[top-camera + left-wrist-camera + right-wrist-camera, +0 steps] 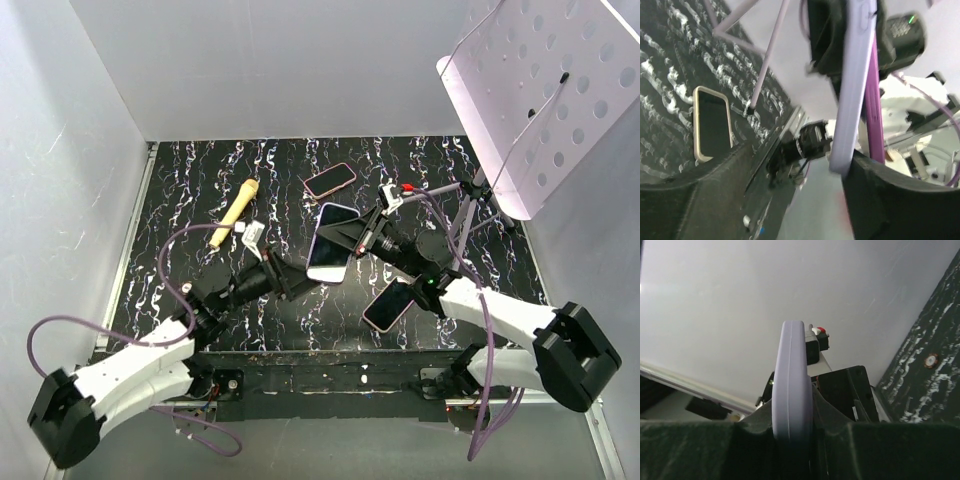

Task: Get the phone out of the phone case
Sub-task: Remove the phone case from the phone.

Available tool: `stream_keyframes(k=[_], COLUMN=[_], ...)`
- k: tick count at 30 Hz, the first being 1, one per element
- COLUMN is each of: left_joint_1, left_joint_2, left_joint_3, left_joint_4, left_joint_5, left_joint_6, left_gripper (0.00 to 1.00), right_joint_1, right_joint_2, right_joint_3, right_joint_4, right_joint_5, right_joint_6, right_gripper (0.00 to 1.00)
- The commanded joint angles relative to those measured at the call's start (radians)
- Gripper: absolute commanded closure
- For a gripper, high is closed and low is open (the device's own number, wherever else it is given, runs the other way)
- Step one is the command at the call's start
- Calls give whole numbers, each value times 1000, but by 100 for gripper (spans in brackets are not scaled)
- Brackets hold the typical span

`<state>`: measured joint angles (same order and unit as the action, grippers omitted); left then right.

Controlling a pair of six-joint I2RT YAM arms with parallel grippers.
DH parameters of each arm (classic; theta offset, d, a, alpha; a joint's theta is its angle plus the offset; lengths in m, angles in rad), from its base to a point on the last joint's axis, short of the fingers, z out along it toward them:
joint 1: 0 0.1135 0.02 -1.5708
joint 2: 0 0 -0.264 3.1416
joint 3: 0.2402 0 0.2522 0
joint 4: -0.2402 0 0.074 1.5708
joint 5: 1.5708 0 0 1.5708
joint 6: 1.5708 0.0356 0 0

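Three phones show: one lavender-cased phone (330, 245) and two pink-rimmed ones, the far phone (330, 180) and the near phone (392, 305). There is one tan stick-shaped tool (234, 213), though its kind is hard to tell from above. One white perforated panel (545, 90) sits on one thin stand (468, 210). There are two robot arms, the left arm (140, 365) and the right arm (500, 315), with four fingers in all: two left fingers (885, 200) and two right fingers (900, 450). Under everything lies one dark marbled tabletop (200, 170).
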<state>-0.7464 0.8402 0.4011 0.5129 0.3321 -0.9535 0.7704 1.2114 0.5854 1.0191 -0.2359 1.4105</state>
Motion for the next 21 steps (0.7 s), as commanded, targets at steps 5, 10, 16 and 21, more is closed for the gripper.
stream_keyframes(k=[5,10,16,21], left_joint_1=[24,24,22,22], left_joint_2=[-450,-462,-227,-129], left_joint_3=[-47,68,142,122], left_joint_4=[-612,-588,-250,56], left_joint_5=[146,255,334,305], left_joint_6=[39,-26,-324,-470], left_gripper=[5,7,20,27], right_joint_1=[-89,-105,-106,-105], right_joint_2=[-148,-130,-119,-122], right_joint_3=[90,114,116,114], right_joint_4=[-119,-154,-160,-160], right_joint_5=[-197,-220,-204,-201], right_joint_6=[-139,-154,-140,-140], right_gripper=[99,99,99,99])
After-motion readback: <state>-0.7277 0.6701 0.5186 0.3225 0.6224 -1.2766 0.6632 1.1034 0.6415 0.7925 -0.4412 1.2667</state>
